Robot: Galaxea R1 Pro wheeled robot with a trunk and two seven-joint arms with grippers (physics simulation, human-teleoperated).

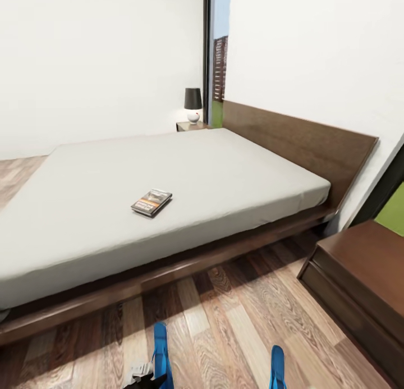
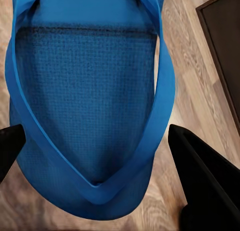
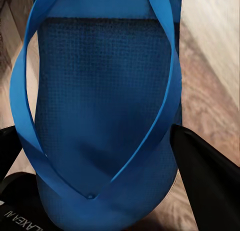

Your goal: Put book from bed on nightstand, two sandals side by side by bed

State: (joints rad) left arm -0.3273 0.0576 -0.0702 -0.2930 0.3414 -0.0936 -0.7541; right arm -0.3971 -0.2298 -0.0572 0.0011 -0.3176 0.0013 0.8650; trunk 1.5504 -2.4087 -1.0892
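The book (image 1: 151,202) lies flat on the grey mattress of the bed (image 1: 235,170), near its front edge. Both blue sandals show at the bottom of the head view, each turned edge-on above the wood floor. My left gripper (image 2: 95,133) is shut across the width of the left sandal (image 1: 161,352) (image 2: 85,86). My right gripper (image 3: 95,133) is shut on the right sandal (image 1: 278,367) (image 3: 100,96), one black finger against each edge. One nightstand (image 1: 359,271) stands close at the right by the headboard. Another nightstand (image 1: 185,126) is on the bed's far side.
A small lamp (image 1: 193,105) with a dark shade stands on the far nightstand. A dark-framed window (image 1: 216,58) rises behind it. Bare plank floor (image 1: 241,305) runs between the bed frame and me, bounded at the right by the near nightstand.
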